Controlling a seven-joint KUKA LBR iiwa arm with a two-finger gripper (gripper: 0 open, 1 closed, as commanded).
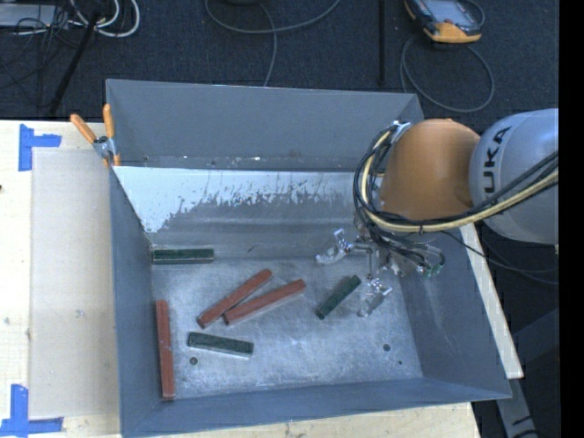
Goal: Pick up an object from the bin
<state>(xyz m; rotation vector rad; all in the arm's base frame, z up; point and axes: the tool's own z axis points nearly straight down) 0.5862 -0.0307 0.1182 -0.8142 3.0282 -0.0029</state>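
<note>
Hand (372, 292) is low in the bin (274, 400), over the right half of the floor, under the arm's orange cover (429, 167). Cables (370, 185) loop round the cover's left side. Hand state: cannot tell whether it is released or clenched, because the metal parts below the cover overlap in this view.

Nearest thing is the tilted green bar (338, 297), short and dark, lying flat on the floor right of centre. It runs diagonally, upper end toward the right and lower end toward the left. Its upper end lies just beside the hand, on the hand's left. Cannot tell whether the two touch.

Other contents, all flat on the floor and well apart from the hand:
- Upper red bar (234, 297) lies mid-floor on a diagonal, rising to the right.
- Lower red bar (266, 301) lies just beside it and almost parallel. Their left ends are close together; contact not clear. Its right end points toward the tilted green bar, with a gap between.
- Front green bar (219, 343) lies nearly level, below the two red bars.
- Left red bar (164, 349) is long and runs front to back along the foot of the left wall, near the front green bar's left end.
- Back green bar (182, 255) lies level at the foot of the back wall, in the left corner.
</note>
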